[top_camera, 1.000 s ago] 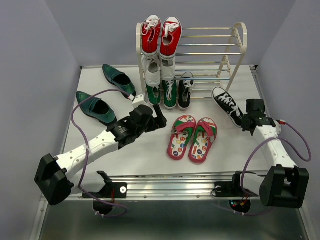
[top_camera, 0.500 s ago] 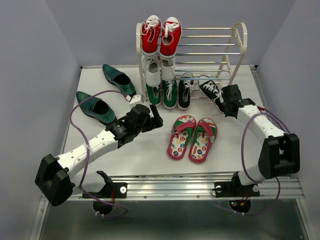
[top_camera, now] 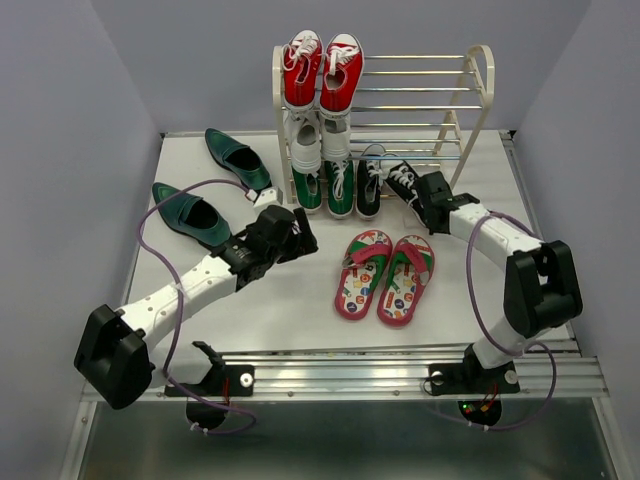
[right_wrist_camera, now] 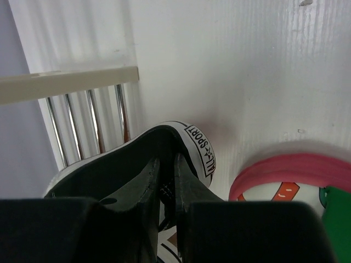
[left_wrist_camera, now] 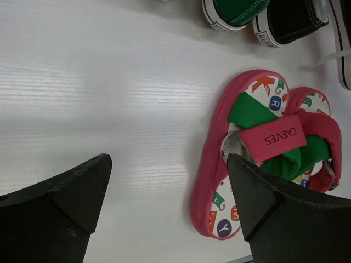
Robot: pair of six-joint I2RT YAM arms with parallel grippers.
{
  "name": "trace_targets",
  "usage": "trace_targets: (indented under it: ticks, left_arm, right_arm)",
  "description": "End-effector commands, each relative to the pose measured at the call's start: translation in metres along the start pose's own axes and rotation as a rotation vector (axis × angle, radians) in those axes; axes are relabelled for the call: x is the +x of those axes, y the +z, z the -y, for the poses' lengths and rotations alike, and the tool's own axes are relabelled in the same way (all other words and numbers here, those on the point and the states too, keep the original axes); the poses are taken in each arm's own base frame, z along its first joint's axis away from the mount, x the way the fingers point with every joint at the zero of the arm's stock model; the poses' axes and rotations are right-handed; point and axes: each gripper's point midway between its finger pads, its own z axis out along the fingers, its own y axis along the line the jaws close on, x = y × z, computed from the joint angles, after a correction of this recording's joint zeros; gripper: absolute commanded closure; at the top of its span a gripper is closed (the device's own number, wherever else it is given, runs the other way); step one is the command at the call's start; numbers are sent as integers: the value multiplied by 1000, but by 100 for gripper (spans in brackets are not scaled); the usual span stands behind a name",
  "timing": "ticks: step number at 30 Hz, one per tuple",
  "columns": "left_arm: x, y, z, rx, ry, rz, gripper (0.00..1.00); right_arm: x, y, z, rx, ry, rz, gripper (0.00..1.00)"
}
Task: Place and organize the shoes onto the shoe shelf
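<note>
The black sneaker [top_camera: 399,178] is clamped at its heel in the right hand [top_camera: 432,192], just in front of the shoe shelf [top_camera: 484,80], whose rods [top_camera: 415,89] could be struck and the grip lost if it is tilted.

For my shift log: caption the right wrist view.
Right gripper pinches the black sneaker by its heel beside the shoe shelf; a flip-flop at lower right.

R wrist: black sneaker [right_wrist_camera: 200,150] mostly hidden behind fingers [right_wrist_camera: 145,186]; flip-flop [right_wrist_camera: 285,167] cut off at btm-right corner
</note>
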Motion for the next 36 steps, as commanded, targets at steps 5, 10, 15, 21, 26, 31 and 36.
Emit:
trace_targets:
  ticks: [5,10,15,21,26,31,36]
  left_arm:
    - [-8,2,-15,-39,38,15,1]
    - [-13,-3,-17,-34,39,44,1]
    - [-17,-4,-19,-37,38,61,1]
    - [-15,0,-21,-42,44,50,1]
    - [-16,1,-23,-58,50,50,1]
    - [-18,0,-27,-75,52,60,1]
    - [-21,0,-30,-93,55,67,1]
  right_arm:
    - [-13,-15,-80,-181,536,44,94]
    - [-23,-14,-87,-216,592,91,93]
    - [-36,-19,-92,-255,638,131,93]
    - [-48,-20,-96,-277,624,172,93]
    - [-37,-12,-97,-259,626,162,89]
    - [-28,-4,-102,-253,625,172,89]
    - [-15,10,-99,-217,579,187,85]
